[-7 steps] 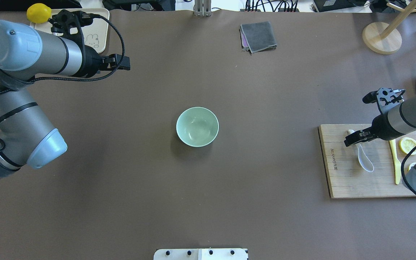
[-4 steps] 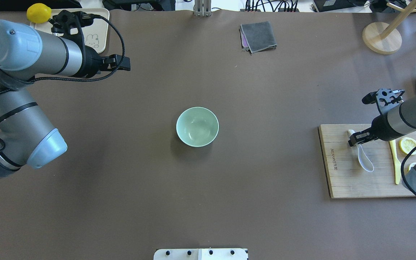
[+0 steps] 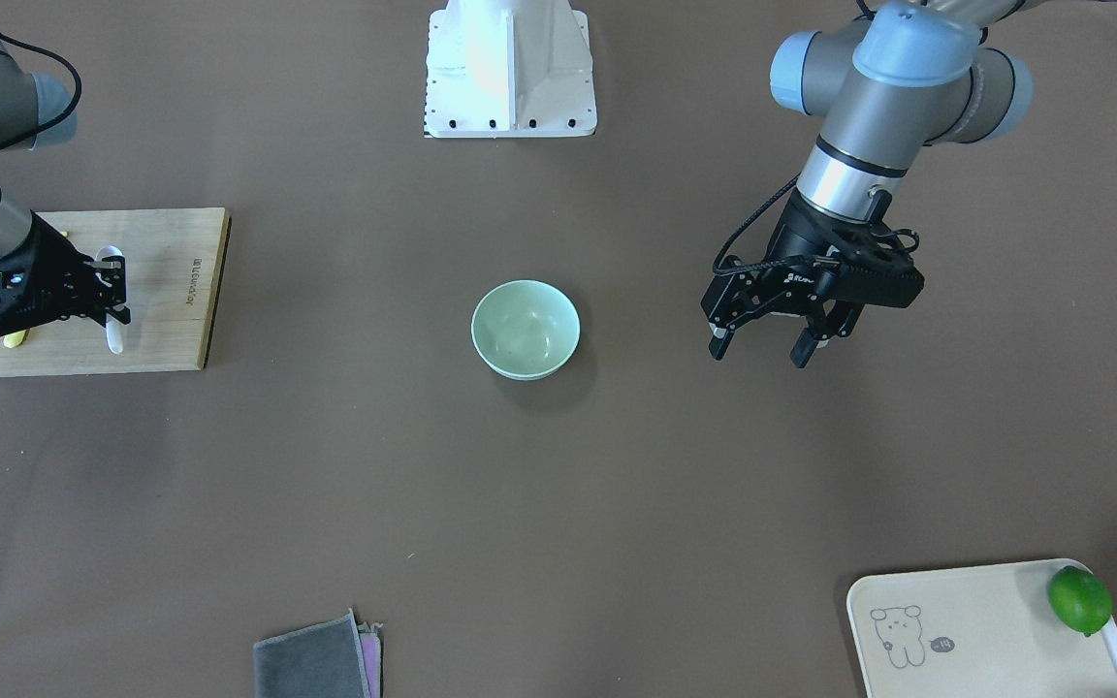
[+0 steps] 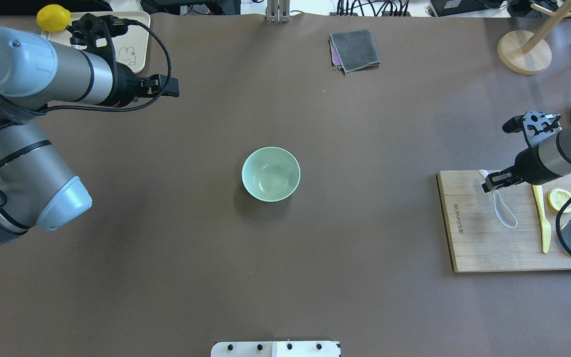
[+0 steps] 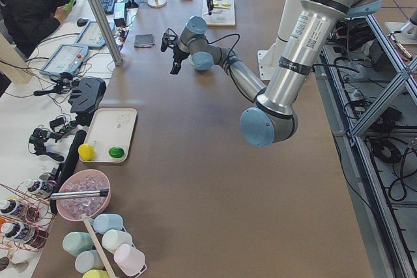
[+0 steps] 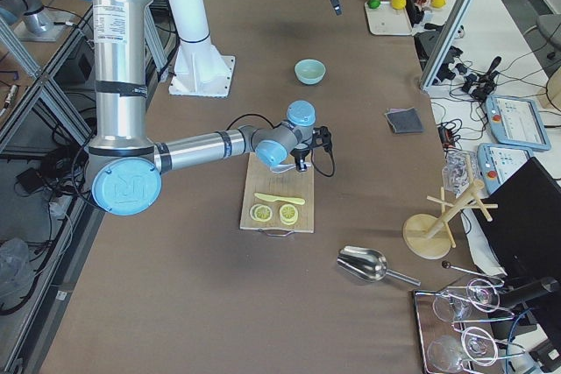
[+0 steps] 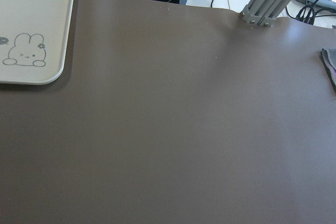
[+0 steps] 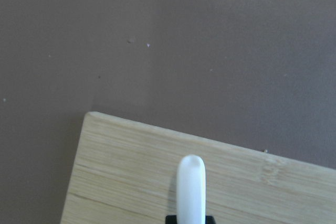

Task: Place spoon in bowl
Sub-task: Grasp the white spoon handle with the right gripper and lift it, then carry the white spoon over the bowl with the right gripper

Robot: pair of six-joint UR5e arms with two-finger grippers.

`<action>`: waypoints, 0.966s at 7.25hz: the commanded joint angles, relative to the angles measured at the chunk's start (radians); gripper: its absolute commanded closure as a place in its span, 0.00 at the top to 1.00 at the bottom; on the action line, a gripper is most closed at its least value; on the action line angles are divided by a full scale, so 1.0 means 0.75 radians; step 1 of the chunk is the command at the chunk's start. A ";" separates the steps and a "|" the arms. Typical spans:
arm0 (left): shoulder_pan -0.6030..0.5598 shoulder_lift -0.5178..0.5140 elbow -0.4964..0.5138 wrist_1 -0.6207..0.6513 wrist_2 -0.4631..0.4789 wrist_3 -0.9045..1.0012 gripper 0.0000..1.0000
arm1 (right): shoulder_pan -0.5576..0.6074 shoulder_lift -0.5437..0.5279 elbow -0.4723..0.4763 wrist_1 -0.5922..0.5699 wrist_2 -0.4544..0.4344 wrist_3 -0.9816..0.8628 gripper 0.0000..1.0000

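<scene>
The white spoon (image 4: pixel 506 215) is over the wooden cutting board (image 4: pixel 469 248) at the table's right side. My right gripper (image 4: pixel 493 181) is shut on the spoon's handle. The handle tip sticks out past the fingers in the right wrist view (image 8: pixel 190 184). The front-facing view shows the same grip (image 3: pixel 115 302). The mint-green bowl (image 4: pixel 270 173) stands empty at the table's middle, far from the spoon. My left gripper (image 3: pixel 760 354) is open and empty, hovering above the table to the bowl's left.
A yellow plastic knife (image 4: pixel 543 223) and a lemon slice (image 4: pixel 560 199) lie on the board beside the spoon. A grey cloth (image 4: pixel 355 49) lies at the back. A cream tray (image 4: pixel 134 49) holds a lemon (image 4: pixel 53 18). A wooden stand (image 4: pixel 523 52) is at the back right.
My right gripper's fingers have closed on the spoon's handle. The gripper and spoon have shifted slightly right and towards the back. The left arm has not moved.
</scene>
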 commanded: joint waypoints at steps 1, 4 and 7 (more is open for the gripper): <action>-0.131 0.030 0.003 0.017 -0.194 0.225 0.98 | 0.071 0.103 0.036 -0.096 0.039 0.009 0.00; -0.373 0.216 0.023 0.000 -0.368 0.592 0.98 | 0.053 0.534 0.040 -0.534 0.027 0.138 0.00; -0.527 0.290 0.094 0.000 -0.489 0.781 0.98 | -0.177 0.894 -0.084 -0.551 -0.189 0.510 0.00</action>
